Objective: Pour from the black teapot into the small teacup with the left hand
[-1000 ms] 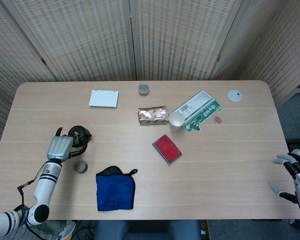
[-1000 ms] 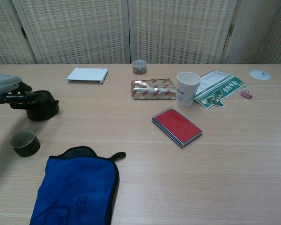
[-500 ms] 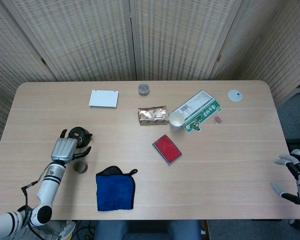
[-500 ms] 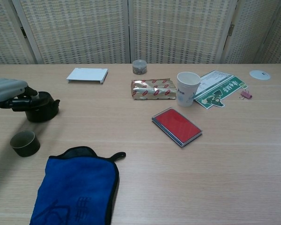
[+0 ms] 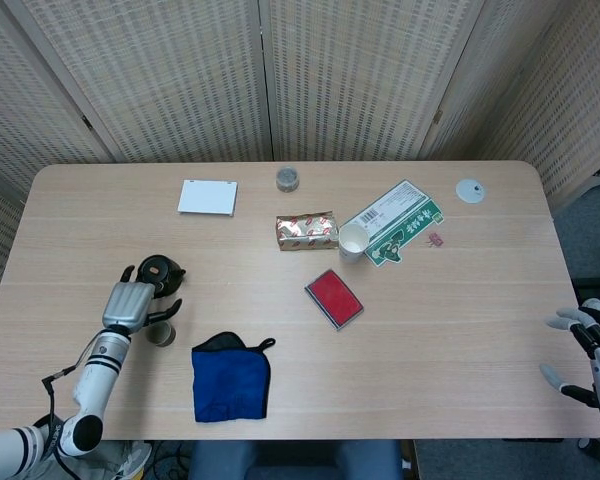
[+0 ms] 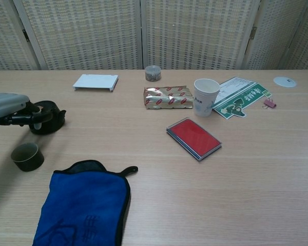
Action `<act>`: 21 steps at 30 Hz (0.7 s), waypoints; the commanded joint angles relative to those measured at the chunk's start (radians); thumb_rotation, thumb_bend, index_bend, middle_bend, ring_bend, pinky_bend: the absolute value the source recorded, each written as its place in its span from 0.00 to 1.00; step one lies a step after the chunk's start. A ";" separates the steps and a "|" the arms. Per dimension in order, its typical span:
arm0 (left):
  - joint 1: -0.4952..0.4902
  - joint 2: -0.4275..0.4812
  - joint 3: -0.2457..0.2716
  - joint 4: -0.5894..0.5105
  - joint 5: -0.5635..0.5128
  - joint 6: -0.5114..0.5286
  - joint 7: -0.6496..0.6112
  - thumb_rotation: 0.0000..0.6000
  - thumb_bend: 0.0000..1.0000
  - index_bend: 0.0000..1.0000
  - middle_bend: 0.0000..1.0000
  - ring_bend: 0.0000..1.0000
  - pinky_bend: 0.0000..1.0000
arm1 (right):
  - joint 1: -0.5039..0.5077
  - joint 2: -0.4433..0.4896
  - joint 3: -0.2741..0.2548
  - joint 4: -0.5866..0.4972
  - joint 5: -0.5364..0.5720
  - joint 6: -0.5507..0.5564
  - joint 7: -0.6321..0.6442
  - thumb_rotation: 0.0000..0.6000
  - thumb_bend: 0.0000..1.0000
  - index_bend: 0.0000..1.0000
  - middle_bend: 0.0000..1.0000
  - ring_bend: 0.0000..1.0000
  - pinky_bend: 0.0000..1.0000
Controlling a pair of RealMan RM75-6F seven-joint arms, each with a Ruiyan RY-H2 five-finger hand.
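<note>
The black teapot (image 5: 160, 271) (image 6: 49, 117) stands upright on the table at the left. The small dark teacup (image 5: 162, 334) (image 6: 26, 156) sits just in front of it, nearer the table's front edge. My left hand (image 5: 130, 302) (image 6: 9, 107) hovers low beside both, fingers spread and holding nothing; its fingertips (image 6: 35, 118) lie close against the teapot's left side, and whether they touch it I cannot tell. My right hand (image 5: 592, 358) hangs open off the table's right edge, seen only in the head view.
A blue cloth (image 5: 230, 378) (image 6: 82, 205) lies right of the teacup. Mid-table are a red case (image 5: 334, 297), a paper cup (image 5: 352, 240), a gold packet (image 5: 307, 231) and a green leaflet (image 5: 395, 225). A white box (image 5: 207, 196) and small tin (image 5: 287, 179) sit further back.
My left hand has shifted slightly and sunk a little, staying close to the teapot, and its fingers have closed slightly. The teapot and teacup stayed put. The right hand barely moved.
</note>
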 commanded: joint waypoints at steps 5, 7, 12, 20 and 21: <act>0.005 0.002 0.006 -0.002 0.001 -0.002 -0.005 0.02 0.28 0.45 0.40 0.39 0.00 | 0.000 0.001 0.000 -0.003 -0.002 0.001 -0.002 1.00 0.14 0.33 0.26 0.16 0.23; 0.006 0.003 0.007 -0.003 -0.001 -0.006 -0.007 0.02 0.28 0.45 0.41 0.40 0.00 | 0.000 0.001 0.000 -0.003 -0.002 0.001 -0.003 1.00 0.14 0.33 0.26 0.16 0.23; 0.004 0.004 0.005 -0.003 -0.011 -0.027 -0.021 0.03 0.28 0.49 0.46 0.43 0.00 | -0.001 0.000 0.001 -0.003 0.000 0.002 -0.002 1.00 0.14 0.33 0.26 0.16 0.23; -0.003 0.003 -0.003 0.016 -0.018 -0.047 -0.041 0.02 0.28 0.61 0.61 0.55 0.00 | 0.001 0.000 0.004 -0.004 0.001 0.001 -0.001 1.00 0.14 0.33 0.26 0.16 0.23; -0.004 0.004 -0.005 0.018 -0.020 -0.048 -0.042 0.03 0.28 0.63 0.63 0.56 0.00 | 0.002 0.000 0.004 -0.004 0.001 0.000 -0.001 1.00 0.14 0.33 0.26 0.16 0.23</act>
